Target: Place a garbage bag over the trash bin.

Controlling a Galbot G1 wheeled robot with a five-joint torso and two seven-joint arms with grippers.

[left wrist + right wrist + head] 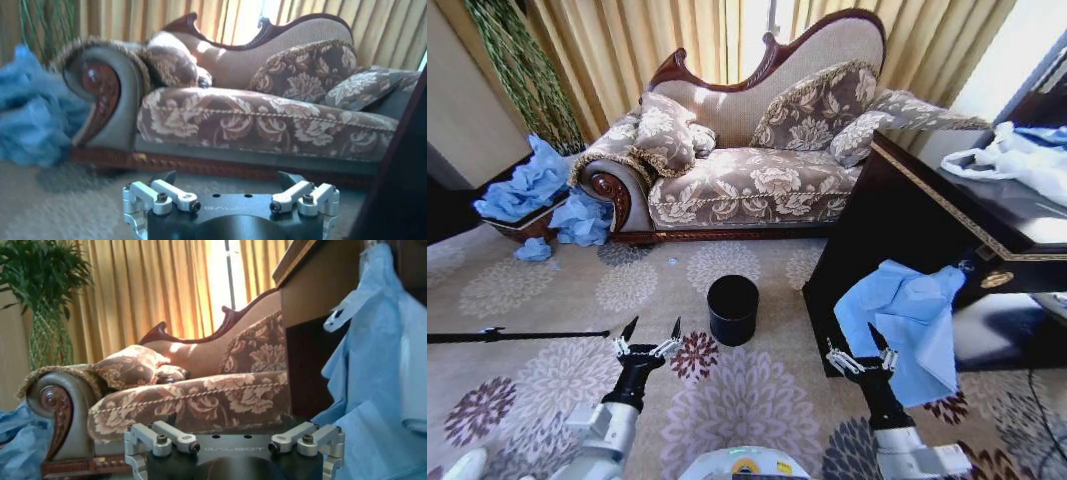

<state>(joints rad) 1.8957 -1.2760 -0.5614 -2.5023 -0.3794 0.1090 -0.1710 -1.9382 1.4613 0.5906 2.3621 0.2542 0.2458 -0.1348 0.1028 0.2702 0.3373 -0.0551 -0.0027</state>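
The trash bin (732, 310), a small black cylinder, stands upright on the patterned carpet in front of the sofa. The garbage bag (909, 318), thin and light blue, hangs from the front corner of the dark desk at the right; it also fills one side of the right wrist view (383, 370). My left gripper (652, 335) is open and hovers low, just left of the bin, with nothing in it (229, 179). My right gripper (859, 350) is open too, right beside the hanging bag's lower left edge, holding nothing.
A floral sofa (757, 180) stands behind the bin. Crumpled light-blue plastic sheeting (532, 190) lies at the sofa's left end by a plant. White plastic bags (1017, 160) rest on the dark desk (927, 200). A thin black rod (517, 335) lies across the carpet at left.
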